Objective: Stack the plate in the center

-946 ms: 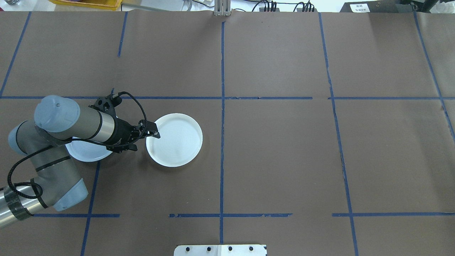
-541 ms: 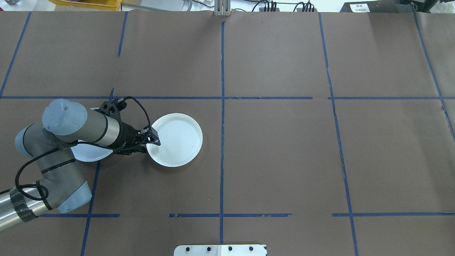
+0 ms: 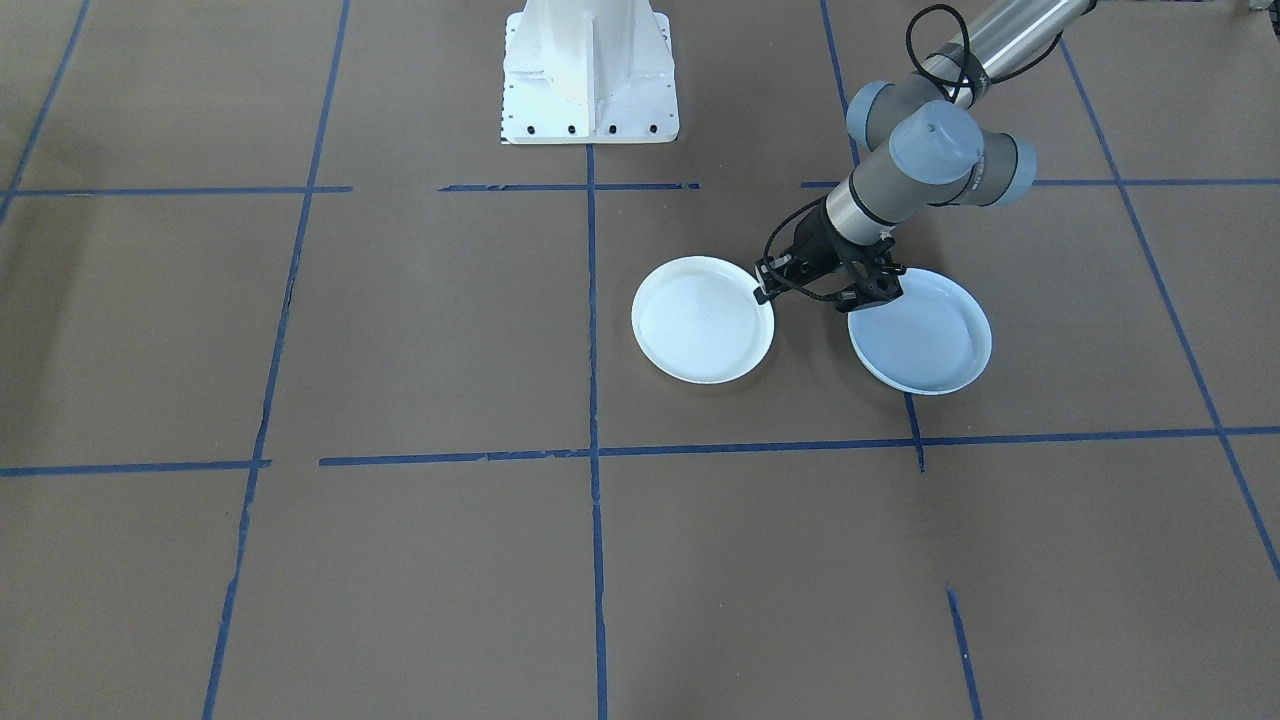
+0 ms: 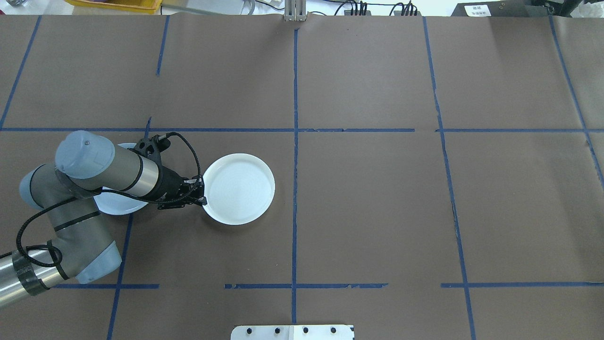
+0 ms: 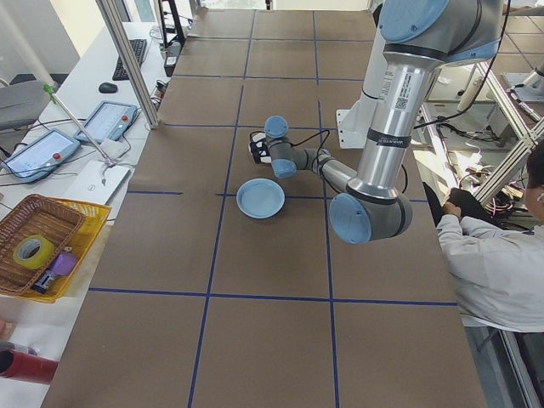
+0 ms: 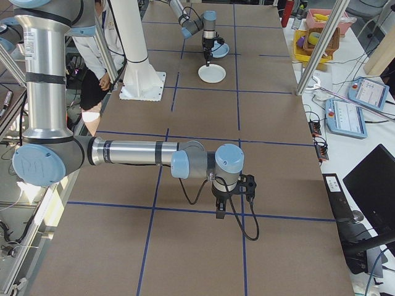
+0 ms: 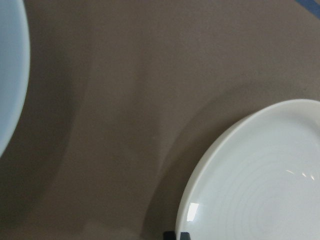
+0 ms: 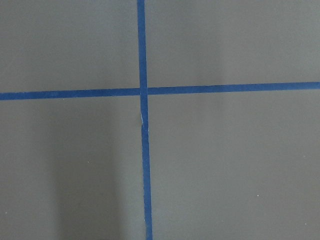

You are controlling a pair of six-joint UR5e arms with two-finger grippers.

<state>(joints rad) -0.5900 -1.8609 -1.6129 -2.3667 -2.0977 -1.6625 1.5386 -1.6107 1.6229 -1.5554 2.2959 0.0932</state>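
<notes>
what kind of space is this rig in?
Likely a robotics lab: brown paper-covered table gridded with blue tape, teach pendants on a side bench, and a seated person beside the arms.

My left arm reaches low, forearm nearly level, its tool [image 4: 202, 200] near the worktop [image 4: 377, 212] — whether the fingers are parted, I cannot tell. My right tool [image 6: 233, 198] hangs straight down, wrist vertical, state unclear.

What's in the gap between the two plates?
In the front-facing view, the left tool sits there at the white ringed plate's edge, overlapping the edge of the pale blue plate. Below it is bare brown table.
</notes>
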